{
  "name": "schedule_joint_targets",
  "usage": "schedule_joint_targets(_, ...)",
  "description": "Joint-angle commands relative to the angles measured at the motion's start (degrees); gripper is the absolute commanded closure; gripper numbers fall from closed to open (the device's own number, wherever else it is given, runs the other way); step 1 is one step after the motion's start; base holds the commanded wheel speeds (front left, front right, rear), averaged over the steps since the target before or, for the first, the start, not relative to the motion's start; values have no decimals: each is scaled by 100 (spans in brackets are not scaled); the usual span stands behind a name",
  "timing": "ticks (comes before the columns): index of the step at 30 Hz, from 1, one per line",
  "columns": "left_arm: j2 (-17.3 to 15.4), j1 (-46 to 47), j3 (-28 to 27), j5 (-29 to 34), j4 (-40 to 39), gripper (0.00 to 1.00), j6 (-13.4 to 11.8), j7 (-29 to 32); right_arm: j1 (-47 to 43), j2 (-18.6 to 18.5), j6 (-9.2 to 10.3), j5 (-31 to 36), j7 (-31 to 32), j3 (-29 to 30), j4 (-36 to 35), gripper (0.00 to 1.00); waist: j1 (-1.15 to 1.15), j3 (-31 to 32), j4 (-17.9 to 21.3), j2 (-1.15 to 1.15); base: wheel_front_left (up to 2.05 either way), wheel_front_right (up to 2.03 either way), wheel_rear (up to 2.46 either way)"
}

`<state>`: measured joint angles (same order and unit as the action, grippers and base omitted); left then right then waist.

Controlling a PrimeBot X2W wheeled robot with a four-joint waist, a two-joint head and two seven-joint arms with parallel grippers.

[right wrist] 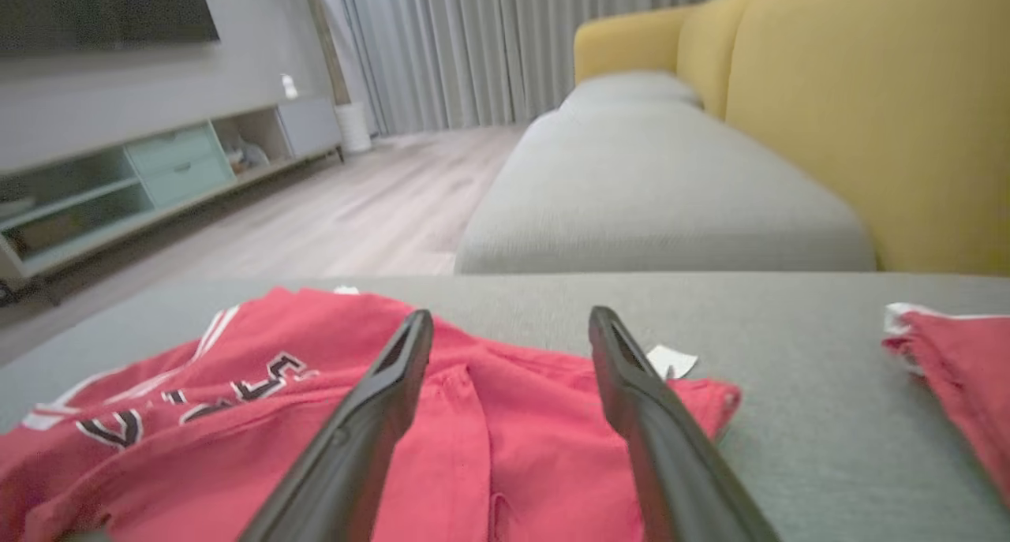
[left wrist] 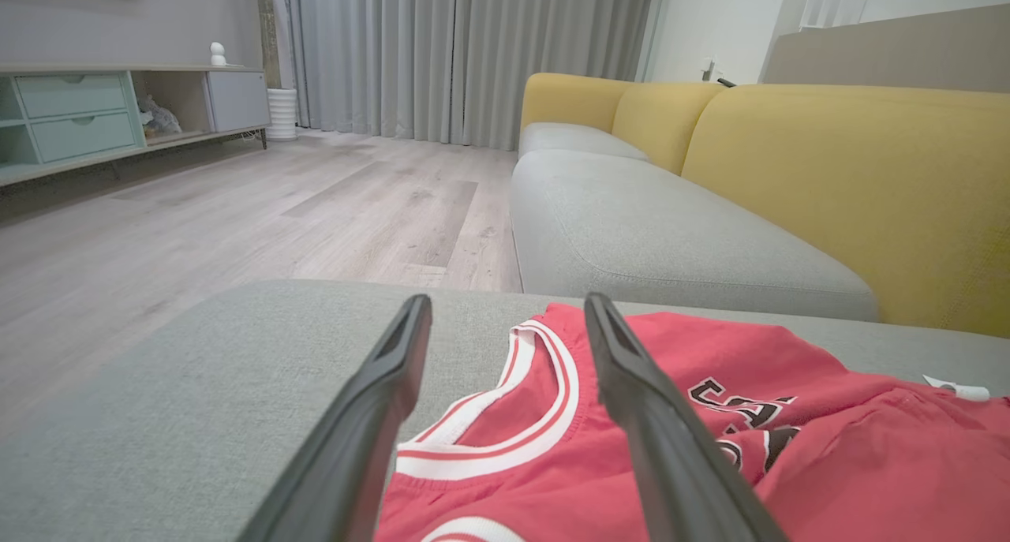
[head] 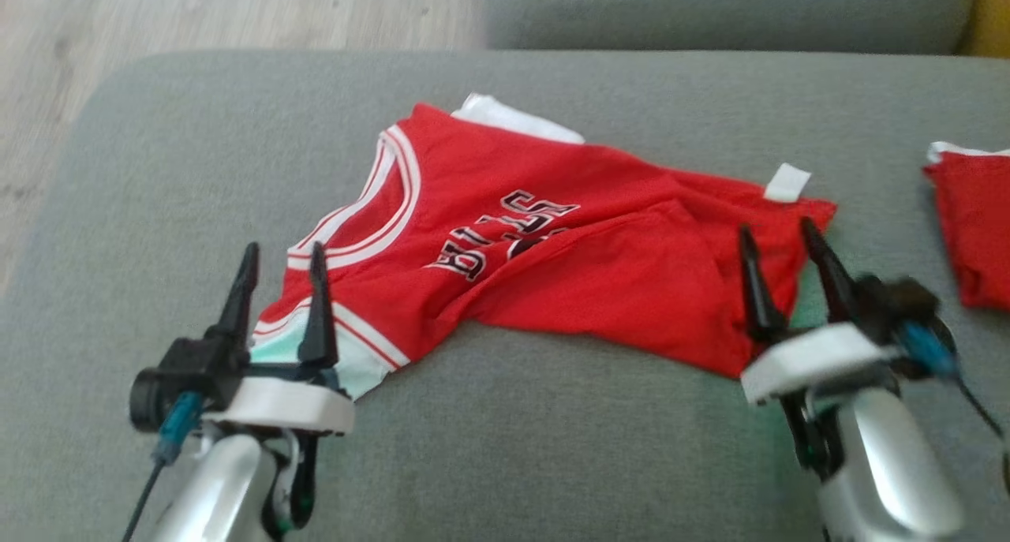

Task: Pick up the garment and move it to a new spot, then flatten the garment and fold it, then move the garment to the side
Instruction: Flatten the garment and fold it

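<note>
Long dark fingers first: left gripper (head: 284,250) at the shoulder end and right gripper (head: 777,230) at the hem end of the red mesh basketball jersey with white trim (head: 552,289). Both jaws are spread and hold nothing. The jersey lies creased on the grey fabric sofa cushion (head: 513,447). Judged step: flattening. Pinch each end and draw apart evenly, clear of the second red cloth (head: 974,234).

Straight ahead of the left claw (left wrist: 506,300), a grey sofa seat (left wrist: 655,234) runs back, with yellow backrests (left wrist: 852,187) to its right. Pale wood floor (left wrist: 237,218) lies to the claw's left. Beyond it hang grey curtains (left wrist: 465,53), and a low cabinet (left wrist: 118,108) with mint drawers stands against a grey wall (left wrist: 158,21).
</note>
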<state>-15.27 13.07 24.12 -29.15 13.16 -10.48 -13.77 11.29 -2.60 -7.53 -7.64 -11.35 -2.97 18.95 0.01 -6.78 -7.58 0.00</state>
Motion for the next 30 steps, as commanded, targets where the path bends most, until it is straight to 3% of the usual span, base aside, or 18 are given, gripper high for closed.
schedule_joint_targets(1, -19, 332, -157, 49, -63, 0, 59, -69, 454, -44, 4, 42, 267, -187, 90, 0, -1, -157, -140, 0, 0, 0, 0)
schedule_joint_targets(7, 239, 547, -47, 141, 221, 0, 227, -107, 1314, -273, 4, -422, 1129, -499, 1125, 0, -1, -314, -374, 0, 0, 0, 0)
schedule_joint_targets(15, 397, 685, 26, 259, 531, 0, 384, -119, 1911, -580, 4, -1209, 1452, -1115, 2078, 0, -1, -338, -549, 0, 0, 0, 0)
schedule_joint_targets(16, 401, 691, 23, 269, 555, 0, 397, -120, 1952, -609, 4, -1286, 1475, -1214, 2153, 6, -1, -339, -553, 0, 0, 0, 0)
schedule_joint_targets(17, 404, 698, 17, 278, 573, 0, 409, -120, 1992, -642, 4, -1350, 1468, -1317, 2210, 73, -1, -340, -552, 0, 0, 0, 0)
schedule_joint_targets(18, 406, 705, 10, 288, 590, 0, 419, -121, 2026, -668, 4, -1422, 1429, -1421, 2246, 100, -1, -338, -548, 0, 0, 0, 0)
schedule_joint_targets(25, 390, 684, -46, 341, 680, 0, 436, -122, 2119, -780, 4, -1878, 1085, -1970, 2300, 100, -1, -219, -390, 0, 0, 0, 0)
schedule_joint_targets(30, 314, 573, -161, 363, 711, 0, 418, -122, 1838, -1017, 4, -2399, 836, -2571, 1791, 100, -1, 93, -73, 0, 0, 0, 0)
